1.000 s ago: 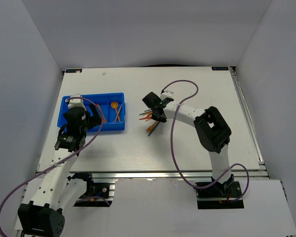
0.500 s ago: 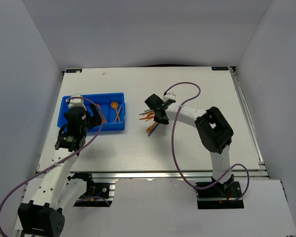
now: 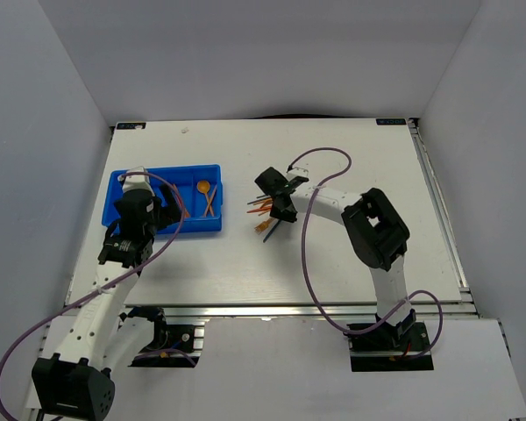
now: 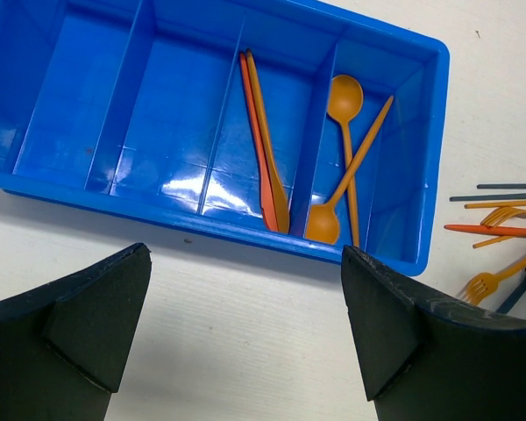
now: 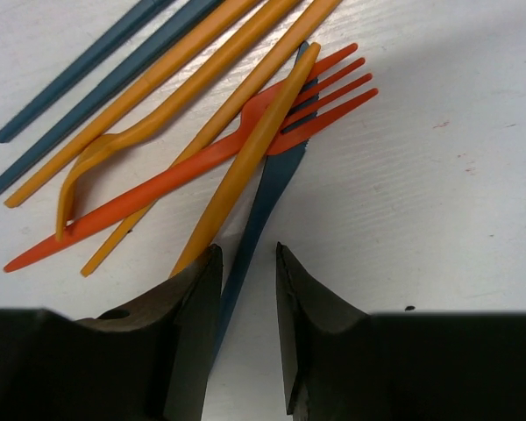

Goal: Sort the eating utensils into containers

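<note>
The blue tray point(image 3: 167, 167) lies at the left; in the left wrist view point(image 4: 114, 195) one compartment holds an orange and a red stick point(image 4: 263, 149), the one beside it crossed orange spoons point(image 4: 344, 96). My left gripper point(image 3: 169, 210) is open and empty over bare table just in front of the tray point(image 4: 245, 263). A loose pile of utensils point(image 3: 263, 210) lies mid-table. My right gripper point(image 3: 279, 209) is down at the pile, its jaws narrowly open point(image 5: 248, 254) on either side of a dark blue knife's handle point(image 5: 276, 175), with a gap left on the right side.
Around the blue knife lie a red fork point(image 5: 202, 158), an orange fork point(image 5: 140, 132), orange sticks point(image 5: 245, 149) and two dark blue sticks point(image 5: 88, 61). The pile's edge shows at the right of the left wrist view point(image 4: 500, 219). A purple cable point(image 3: 324, 158) arcs over the right arm.
My right gripper has shifted slightly toward the near side over the pile. The left arm has barely moved.
</note>
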Available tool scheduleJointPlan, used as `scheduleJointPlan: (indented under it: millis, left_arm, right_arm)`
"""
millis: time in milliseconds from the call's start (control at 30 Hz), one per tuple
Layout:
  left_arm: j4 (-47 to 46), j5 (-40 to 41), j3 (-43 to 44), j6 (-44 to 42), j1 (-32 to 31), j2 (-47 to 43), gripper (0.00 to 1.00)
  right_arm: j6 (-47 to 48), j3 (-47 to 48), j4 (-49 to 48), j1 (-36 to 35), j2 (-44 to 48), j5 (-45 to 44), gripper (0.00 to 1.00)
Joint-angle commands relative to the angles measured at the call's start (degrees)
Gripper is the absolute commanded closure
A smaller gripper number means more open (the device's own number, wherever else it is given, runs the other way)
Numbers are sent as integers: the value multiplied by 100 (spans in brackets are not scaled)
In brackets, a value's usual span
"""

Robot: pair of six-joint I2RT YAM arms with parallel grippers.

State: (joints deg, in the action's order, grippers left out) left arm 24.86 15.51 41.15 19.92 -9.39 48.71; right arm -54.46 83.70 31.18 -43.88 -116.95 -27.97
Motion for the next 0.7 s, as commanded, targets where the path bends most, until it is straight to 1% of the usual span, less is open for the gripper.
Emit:
scheduleJointPlan:
  millis: [0, 67, 133, 200, 300, 333, 433, 600, 667]
  left_arm:
    - [1, 75, 113, -41, -19, 7, 2]
    - [1, 75, 113, -41, -19, -19, 2]
    - [1, 75, 113, -41, -19, -19, 2]
    - [1, 84, 113, -41, -19, -19, 2]
    - [19, 93, 113, -41, -19, -19, 2]
    - [19, 110, 122, -32, -19, -28, 2]
    - [45, 172, 122, -24, -28, -63, 2]
    - [80, 198, 131, -6, -28, -98, 2]
    - [80, 172, 122, 12, -37, -142, 2]
  right_arm:
    - [-135, 217, 186, 20, -223, 54, 63]
    - [-205, 121, 257, 2, -250, 89, 64]
    - [-232, -63, 100, 2, -189, 185, 64]
    - [-267, -266, 64, 2, -153, 230, 68]
    - [-372, -503, 195, -7, -66, 239, 78]
    - [-390, -582, 239, -7, 30, 213, 83]
    - [-434, -969, 283, -16, 346, 186, 88]
    - [-390, -1759, 143, -24, 1006, 142, 92]
    - [-364, -2216, 64, -33, 1331, 107, 92]
